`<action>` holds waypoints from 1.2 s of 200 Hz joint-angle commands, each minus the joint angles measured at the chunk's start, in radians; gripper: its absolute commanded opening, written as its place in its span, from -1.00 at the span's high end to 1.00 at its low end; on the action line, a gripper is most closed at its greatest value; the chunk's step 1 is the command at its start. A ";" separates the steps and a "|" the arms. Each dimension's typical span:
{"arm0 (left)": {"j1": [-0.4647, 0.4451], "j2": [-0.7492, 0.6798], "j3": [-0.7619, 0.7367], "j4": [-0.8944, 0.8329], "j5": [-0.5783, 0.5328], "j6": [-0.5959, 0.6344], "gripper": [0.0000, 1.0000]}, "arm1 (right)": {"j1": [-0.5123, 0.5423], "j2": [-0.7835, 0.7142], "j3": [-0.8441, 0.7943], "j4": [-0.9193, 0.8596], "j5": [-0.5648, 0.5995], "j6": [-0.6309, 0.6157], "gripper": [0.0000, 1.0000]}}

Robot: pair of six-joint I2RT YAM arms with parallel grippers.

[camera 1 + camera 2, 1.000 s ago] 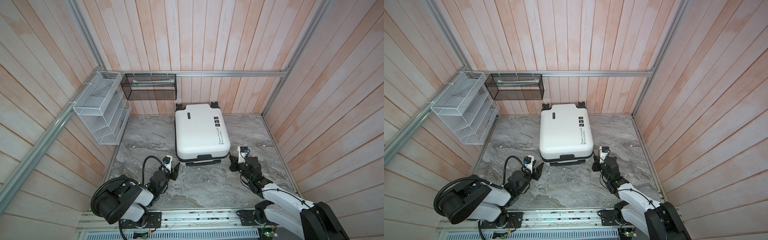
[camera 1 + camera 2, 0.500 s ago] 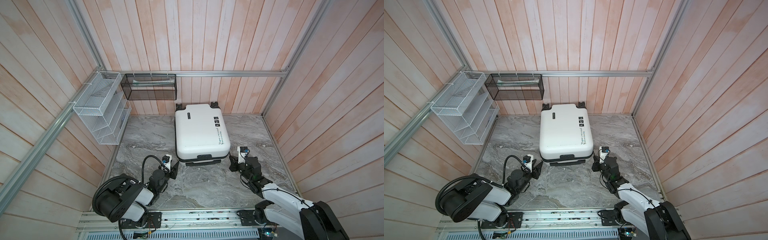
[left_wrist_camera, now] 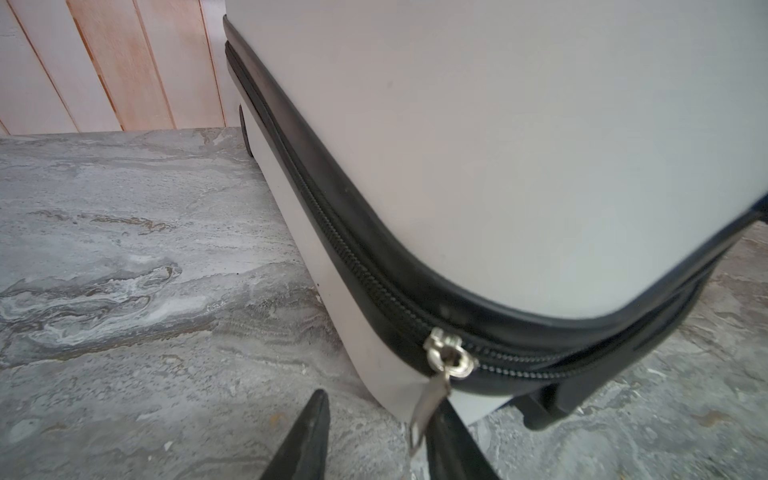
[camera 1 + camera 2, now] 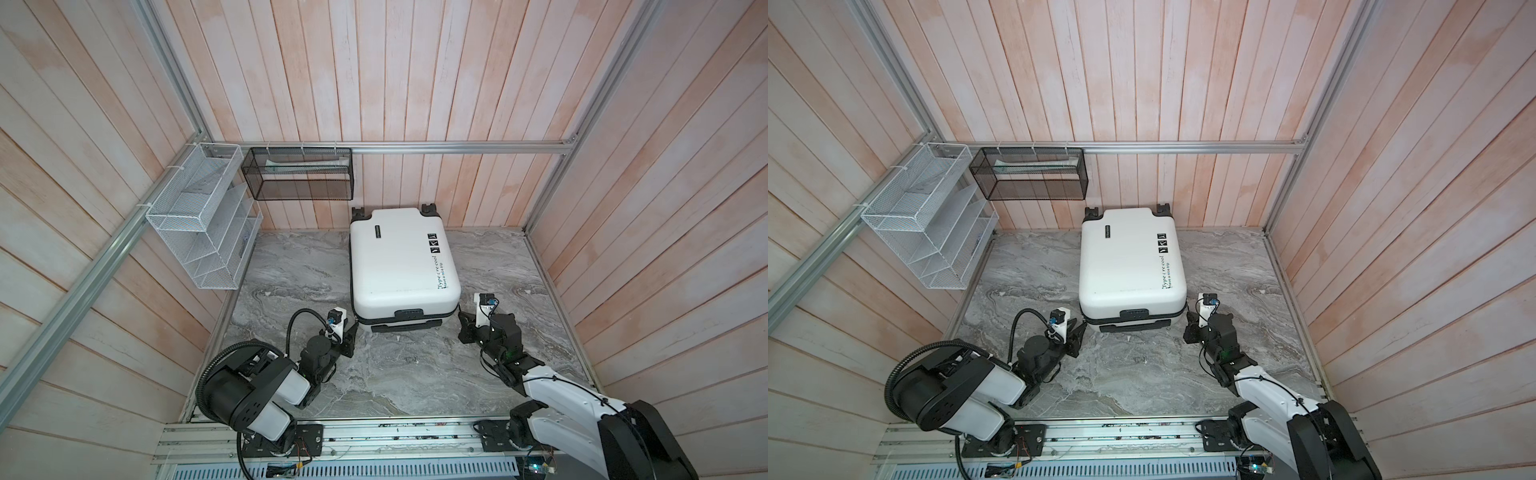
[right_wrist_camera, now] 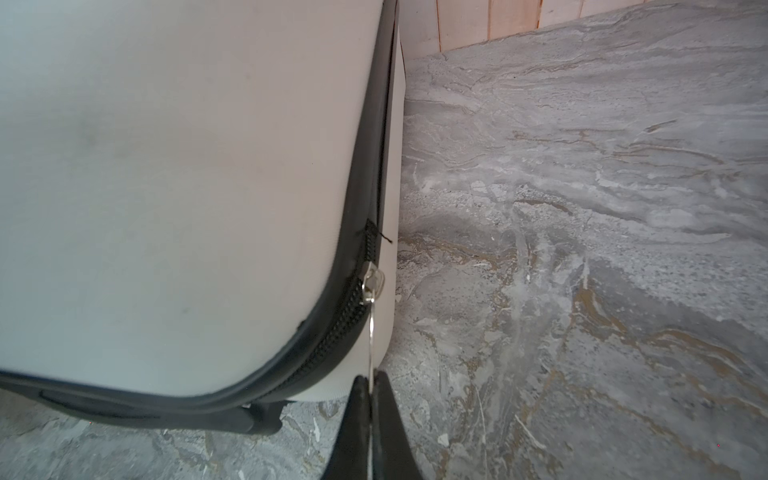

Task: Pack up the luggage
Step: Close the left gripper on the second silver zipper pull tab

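Here right claw [image 5: 369, 382] pinches luggage's [image 5: 166, 166] corner zipper pull [image 5: 371, 332], left claw [image 3: 380, 401] gaping.

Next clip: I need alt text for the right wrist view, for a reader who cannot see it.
The right tool is shut on the thin silver zipper pull at a rounded corner of the white luggage. The black zipper band curves around that corner, and grey marble-patterned tabletop fills the rest of the frame.

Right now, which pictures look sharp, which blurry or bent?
Both top views: sharp, evenly lit, wall planks fanning outward from lens distortion. Left wrist view: luggage shell soft, hazy. Right wrist view: marble surface crisp; jaws pinching the zipper pull blurred.
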 commanded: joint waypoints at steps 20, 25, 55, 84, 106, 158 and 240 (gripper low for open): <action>0.008 0.023 0.043 0.085 0.038 0.021 0.27 | -0.001 0.011 -0.008 -0.011 -0.024 -0.014 1.00; 0.009 0.024 0.044 0.087 0.040 0.021 0.27 | -0.002 0.012 -0.007 -0.011 -0.024 -0.014 1.00; 0.012 0.017 0.049 0.089 0.052 0.026 0.31 | -0.002 0.015 -0.007 -0.011 -0.024 -0.015 1.00; 0.013 0.002 0.055 0.070 0.072 0.030 0.31 | -0.001 0.019 -0.004 -0.011 -0.027 -0.014 1.00; 0.014 -0.003 0.053 0.070 0.080 0.039 0.31 | -0.002 0.019 -0.005 -0.011 -0.025 -0.015 1.00; 0.013 -0.028 0.054 0.057 0.113 0.049 0.48 | -0.001 0.022 -0.004 -0.010 -0.027 -0.015 1.00; 0.014 -0.101 0.059 -0.033 0.124 0.099 0.56 | -0.001 0.025 -0.002 -0.010 -0.032 -0.017 1.00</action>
